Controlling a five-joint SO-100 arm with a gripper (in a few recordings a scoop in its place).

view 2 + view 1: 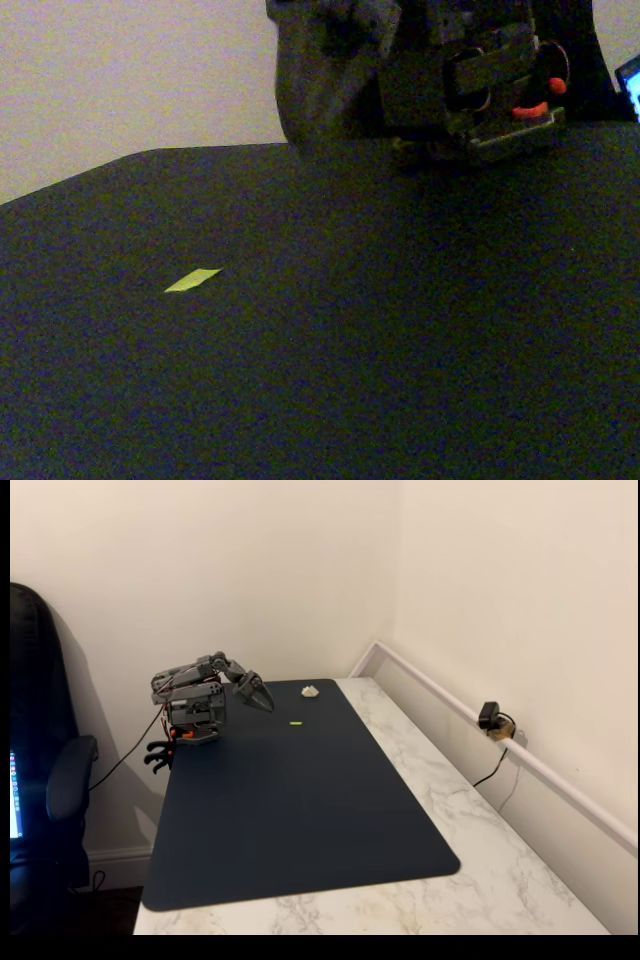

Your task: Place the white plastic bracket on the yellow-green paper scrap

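Observation:
The white plastic bracket [310, 691] is a small off-white lump on the dark mat near its far edge. The yellow-green paper scrap [296, 723] lies flat on the mat a little nearer and to the left of it, and it appears as a bright sliver [192, 280] on the left in the low fixed view. My grey gripper [266, 704] hangs folded close to the arm's base at the mat's far left corner, its tip pointing right and down, apart from both things. Its fingers look closed together with nothing between them.
A dark blue mat [300, 810] covers most of the marble table [480, 880]. The arm's base [480, 90] stands at the mat's far left corner. A dark office chair [40, 780] is left of the table. A small black camera [490, 718] sits by the right wall.

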